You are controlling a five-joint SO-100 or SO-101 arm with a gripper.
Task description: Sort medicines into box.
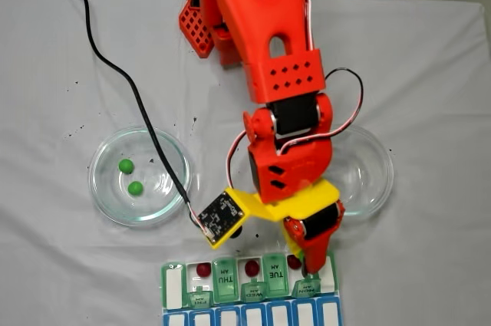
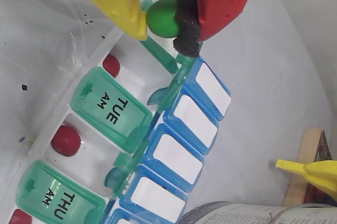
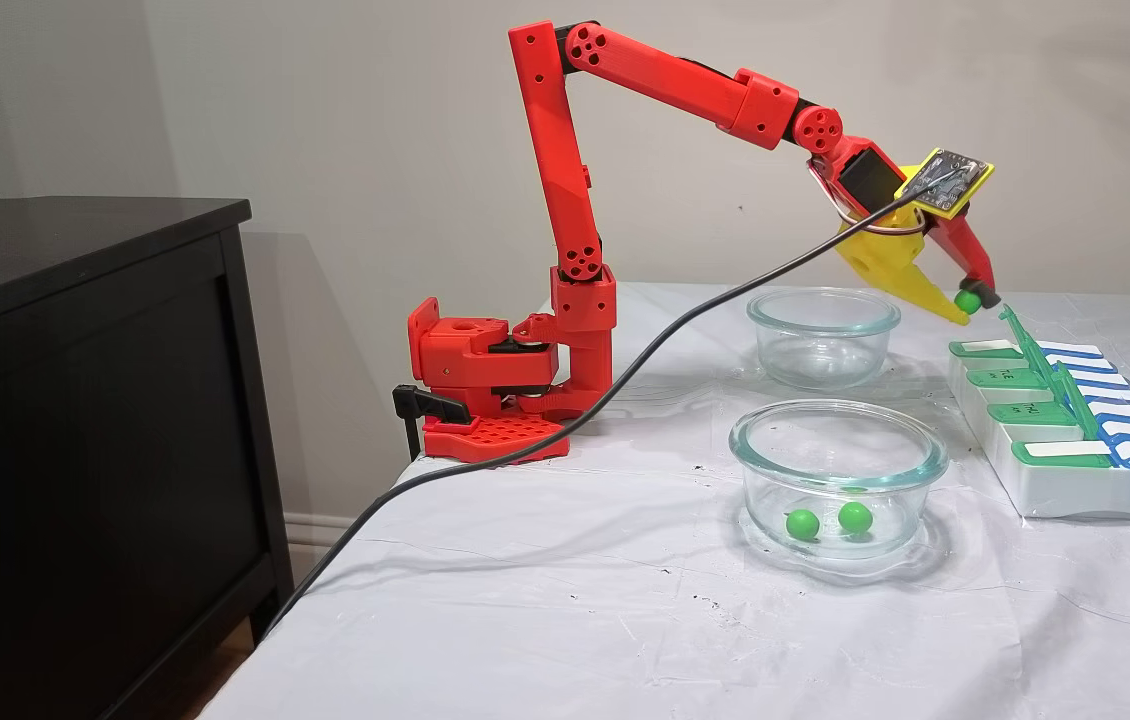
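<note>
My gripper (image 2: pixel 164 30) is shut on a green medicine ball (image 2: pixel 161 16), pinched between the yellow finger and the red finger's black foam pad. In a fixed view the gripper (image 3: pixel 965 305) hangs just above the far end of the box (image 3: pixel 1075 480), a pill organiser with green lids. Seen from above, the gripper (image 1: pixel 311 267) hovers over the box's (image 1: pixel 175 286) right end. Red medicines (image 2: pixel 66 140) lie in three open compartments beside the TUE AM lid (image 2: pixel 113 109) and the THU AM lid (image 2: pixel 52 197). Two green medicines (image 1: pixel 126 166) rest in the left glass dish (image 1: pixel 103 188).
An empty glass dish (image 1: pixel 368 180) stands at the right, partly under the arm. A black cable (image 1: pixel 115 65) runs from the wrist camera across the left dish and off the table. The arm's base (image 3: pixel 485 400) is clamped at the table edge next to a black cabinet (image 3: pixel 75 400).
</note>
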